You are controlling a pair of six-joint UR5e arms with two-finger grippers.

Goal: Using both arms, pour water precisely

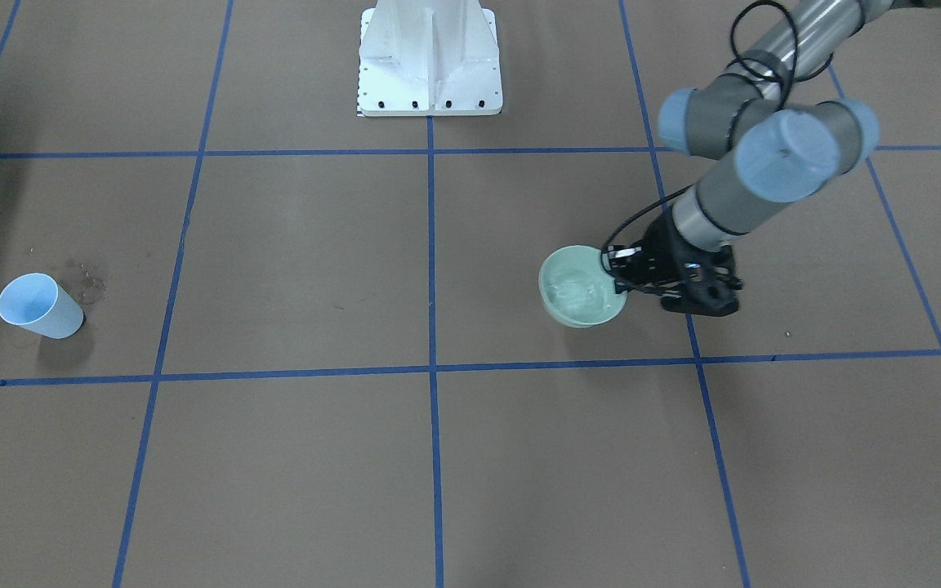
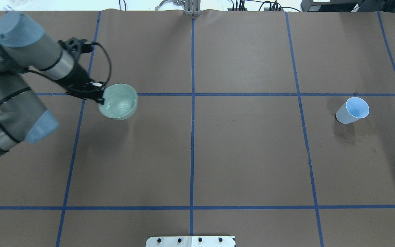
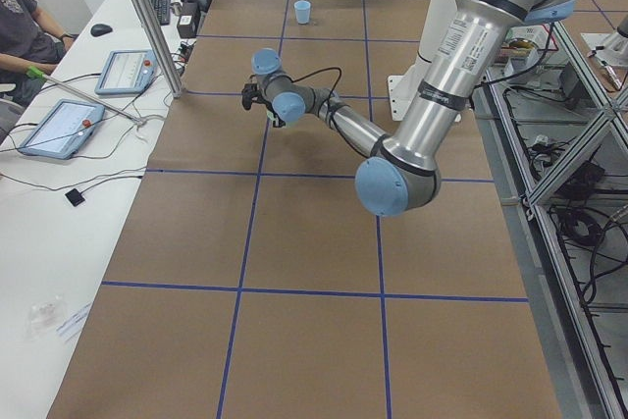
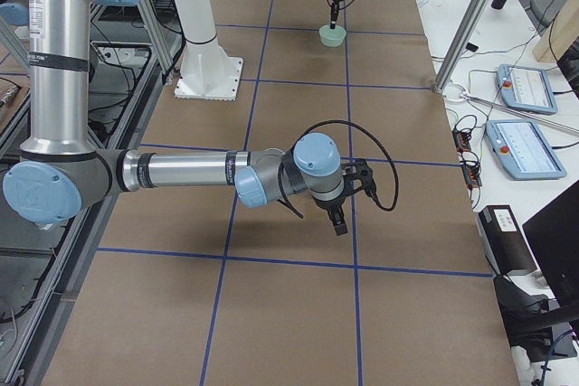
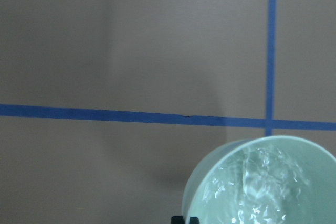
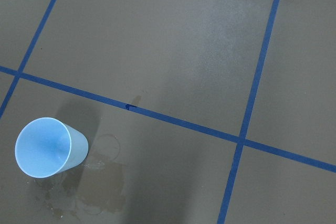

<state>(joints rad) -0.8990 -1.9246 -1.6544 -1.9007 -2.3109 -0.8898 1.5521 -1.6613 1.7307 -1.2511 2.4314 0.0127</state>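
Overhead exterior view: the left arm (image 2: 19, 85) reaches in from the left edge of the frame. The left gripper (image 2: 100, 99) is clenched on the near-left rim of a pale green bowl (image 2: 123, 91) in the upper left. The water (image 2: 117, 104) sits inside that bowl and shows only as a sheen with white glints across its floor. From the left wrist camera, the bowl fills the lower right corner and the gripper's black fingertips (image 5: 178, 220) peek in at the bottom edge, right at its rim. The bowl hangs well above the brown table (image 2: 245, 154).

Blue tape lines (image 2: 192, 137) divide the table into squares. The white pedestal (image 2: 190, 241) shows at bottom centre.

Far to the right of the frame, well apart from the bowl, a blue cup (image 2: 352, 110) stands upright. A dark wet patch (image 2: 346, 132) stains the paper just below it. The right wrist camera looks down on the same cup in its lower left corner, with the stain spreading beside it.

The right arm (image 4: 181, 171) appears only in the exterior right view. It stretches out low across the middle of the frame, with the right gripper (image 4: 339, 219) pointing down. Whether that claw is parted or closed cannot be told from there.
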